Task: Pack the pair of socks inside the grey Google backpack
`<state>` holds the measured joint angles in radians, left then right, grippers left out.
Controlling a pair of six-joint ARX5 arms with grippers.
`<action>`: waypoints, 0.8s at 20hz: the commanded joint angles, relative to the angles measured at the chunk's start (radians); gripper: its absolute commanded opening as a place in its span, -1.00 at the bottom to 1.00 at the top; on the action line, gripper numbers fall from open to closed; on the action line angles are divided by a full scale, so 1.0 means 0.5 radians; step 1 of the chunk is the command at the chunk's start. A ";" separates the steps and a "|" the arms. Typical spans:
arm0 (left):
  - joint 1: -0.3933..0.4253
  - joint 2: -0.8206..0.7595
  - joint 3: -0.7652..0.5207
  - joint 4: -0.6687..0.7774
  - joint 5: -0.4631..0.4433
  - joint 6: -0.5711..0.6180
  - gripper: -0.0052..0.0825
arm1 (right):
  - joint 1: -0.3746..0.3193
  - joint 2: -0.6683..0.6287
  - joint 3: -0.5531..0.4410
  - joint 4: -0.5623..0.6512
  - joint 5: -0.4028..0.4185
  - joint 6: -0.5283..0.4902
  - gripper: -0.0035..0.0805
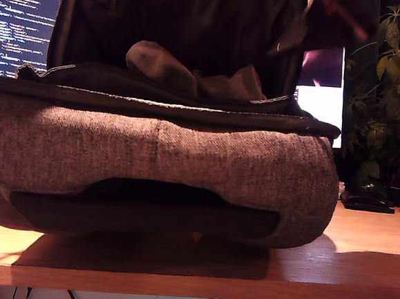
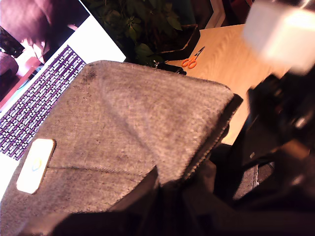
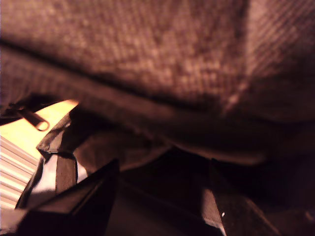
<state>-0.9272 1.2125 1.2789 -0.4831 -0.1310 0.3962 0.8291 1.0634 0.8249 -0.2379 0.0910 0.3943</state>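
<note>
Across the wooden desk (image 1: 359, 238) lies the grey Google backpack (image 1: 157, 160), flat on its side, filling most of the exterior view; its woven shell is thick and floppy, judged light but bulky, and it sags under its own weight. Its flap stands raised behind, exposing the dark lining (image 1: 196, 24). On the open lip, at the mouth of the main compartment, rests the pair of socks (image 1: 192, 73): small, soft, compressible, not fragile, and likely to drape or snag on the zipper edge. A pinch at the bunched middle would probably gather both at once.

The first wrist view looks down on the raised tweed panel with its pale patch (image 2: 35, 164) and the zipper edge (image 2: 211, 142). My first gripper (image 2: 162, 206) is dark and at frame bottom against the flap's edge; it may be holding the flap up, but I cannot tell how its jaws stand. My second gripper (image 3: 157, 201) sits under the fabric with its jaws apart and nothing visible between them.

Beyond the bag: orange scissors (image 2: 193, 58) on the desk, a leafy plant (image 1: 388, 88) at the exterior view's right, and lit monitors (image 1: 19, 21) behind.
</note>
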 commanded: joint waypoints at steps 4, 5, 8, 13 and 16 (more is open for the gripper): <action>0.022 -0.032 0.073 0.083 0.007 -0.006 -0.94 | 0.065 -0.198 0.004 -0.337 0.100 -0.011 0.34; 0.030 -0.032 0.073 0.082 0.007 -0.006 -0.94 | 0.079 -0.260 0.003 -0.433 0.130 -0.029 0.34; 0.040 -0.032 0.073 0.068 0.016 -0.006 -0.94 | 0.113 -0.472 0.002 -0.731 0.266 -0.110 0.19; 0.097 -0.028 0.073 -0.044 0.063 -0.037 -0.94 | 0.106 -0.735 0.002 -1.079 0.645 -0.163 -0.91; 0.163 0.004 0.072 -0.149 0.201 -0.132 -0.94 | 0.106 -0.796 0.001 -1.108 0.787 -0.165 -0.94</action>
<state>-0.8597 1.2125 1.2896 -0.5690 -0.0353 0.3676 0.8787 0.6643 0.8249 -0.7944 0.4732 0.3130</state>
